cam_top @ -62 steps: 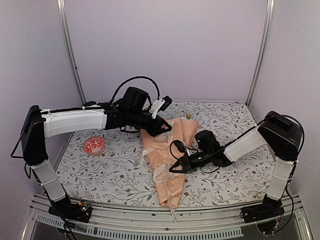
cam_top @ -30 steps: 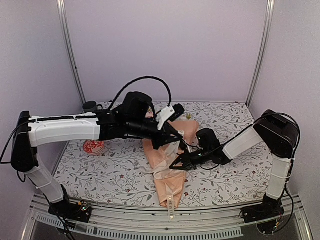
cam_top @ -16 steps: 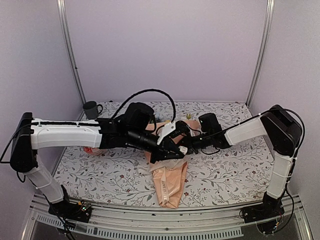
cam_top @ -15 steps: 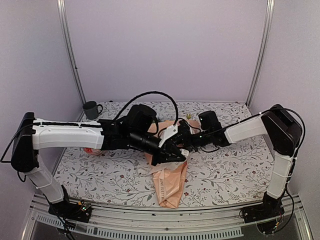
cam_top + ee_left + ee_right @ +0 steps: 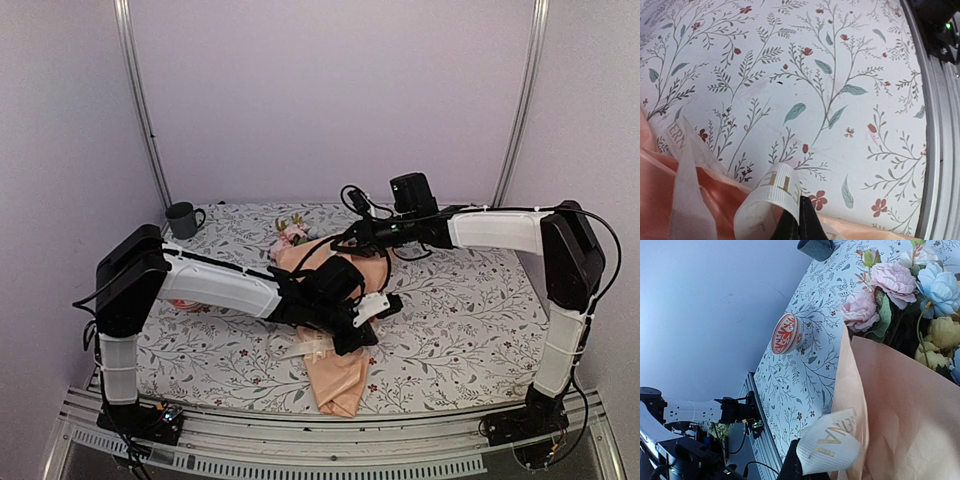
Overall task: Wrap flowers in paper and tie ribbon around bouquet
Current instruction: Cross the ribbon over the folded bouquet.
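Observation:
The bouquet lies in the middle of the table: a peach paper [image 5: 340,375] cone with its tip toward me, and pink and blue flowers [image 5: 290,233] at its far end. A cream ribbon [image 5: 304,349] crosses the cone. Low over the cone's right side, my left gripper [image 5: 352,340] is shut on a loop of ribbon [image 5: 772,195] just off the paper [image 5: 660,200] edge. My right gripper [image 5: 345,238] is raised over the cone's far part and shut on a folded end of ribbon [image 5: 832,445], beside the paper [image 5: 900,400] and flowers [image 5: 900,285].
A red-and-white dish [image 5: 785,334] sits on the leaf-patterned cloth left of the bouquet, mostly behind my left arm in the top view. A dark mug [image 5: 183,218] stands at the far left corner. The metal rail [image 5: 935,150] marks the table's near edge.
My right gripper has lifted from the cone's near right side up and back toward the flowers with ribbon. My left gripper has come down and nearer, across the cone, uncovering the flowers.

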You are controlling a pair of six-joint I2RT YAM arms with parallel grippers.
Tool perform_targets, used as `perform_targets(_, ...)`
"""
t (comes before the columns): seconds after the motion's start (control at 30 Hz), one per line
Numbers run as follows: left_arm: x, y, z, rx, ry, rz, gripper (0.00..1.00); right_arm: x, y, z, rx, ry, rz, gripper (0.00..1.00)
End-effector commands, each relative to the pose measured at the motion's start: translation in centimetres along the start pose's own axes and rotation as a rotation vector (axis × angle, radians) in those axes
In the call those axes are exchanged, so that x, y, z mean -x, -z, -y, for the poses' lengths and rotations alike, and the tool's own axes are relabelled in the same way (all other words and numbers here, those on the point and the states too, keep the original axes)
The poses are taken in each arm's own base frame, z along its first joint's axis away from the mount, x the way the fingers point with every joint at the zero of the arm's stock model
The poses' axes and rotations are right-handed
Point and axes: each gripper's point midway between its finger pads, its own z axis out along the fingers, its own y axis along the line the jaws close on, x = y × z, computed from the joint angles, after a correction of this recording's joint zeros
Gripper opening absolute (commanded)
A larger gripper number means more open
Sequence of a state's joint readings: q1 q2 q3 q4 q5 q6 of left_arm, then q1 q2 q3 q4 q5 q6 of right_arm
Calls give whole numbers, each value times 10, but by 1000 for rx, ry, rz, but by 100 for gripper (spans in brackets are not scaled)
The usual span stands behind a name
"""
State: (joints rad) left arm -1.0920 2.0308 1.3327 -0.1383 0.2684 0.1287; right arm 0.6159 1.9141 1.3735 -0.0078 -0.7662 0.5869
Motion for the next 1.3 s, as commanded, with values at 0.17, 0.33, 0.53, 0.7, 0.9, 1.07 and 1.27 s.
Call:
perform_targets(0.17, 15, 2, -63, 340, 23, 38, 0, 9, 33, -99, 159, 144, 16, 0)
perform_targets(0.33, 46, 24, -88, 497, 6, 96, 0, -2, 26, -83, 111, 110, 5, 0)
perform_targets(0.53, 41, 21, -100, 582, -39, 62, 17, -8, 14, -59, 56, 69, -10, 0)
perform_targets(0.7, 37, 12, -71, 497, -108, 57, 58, -20, 0, -34, 23, 24, -54, 0)
perform_targets(0.9, 21, 10, -49, 429, -187, 43, 73, -38, -13, -2, -19, -48, -108, 0)
perform_targets(1.07, 23, 18, -38, 394, -220, 73, 92, -57, -19, 42, -110, -142, -164, 0)
perform_targets(1.27, 54, 43, -11, 298, -252, 163, 93, -72, -16, 82, -193, -212, -184, 0)
